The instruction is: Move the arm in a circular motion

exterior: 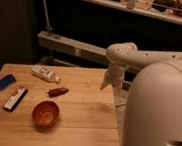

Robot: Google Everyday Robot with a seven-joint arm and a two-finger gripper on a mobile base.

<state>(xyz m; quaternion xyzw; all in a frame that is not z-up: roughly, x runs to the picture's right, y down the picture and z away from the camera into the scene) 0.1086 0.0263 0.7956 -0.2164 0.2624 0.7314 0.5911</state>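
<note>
Plainly, nothing on the table is meant to be picked up: the task's thing is the arm [152,58] itself, an off-white run of thick tubular segments with rounded joints and small dark dots, reaching in from the right with a bulky segment filling the lower right foreground. It looks rigid, smooth and heavy, so by my judgement it will sweep as one stiff mass with no give, and there is nowhere to take hold because the circle is made in free air. The gripper [104,85] tapers downward from the elbow joint and hangs over the right rear edge of the wooden table [85,124], carrying nothing that shows; whether it is parted or closed I cannot tell. Well apart from it to the left lie a white tube [45,73], a small reddish-brown bar [57,91], an orange bowl [46,113], a black and white packet [15,98] and a blue sponge [5,82]. Any print on the tube or packet is unreadable.
</note>
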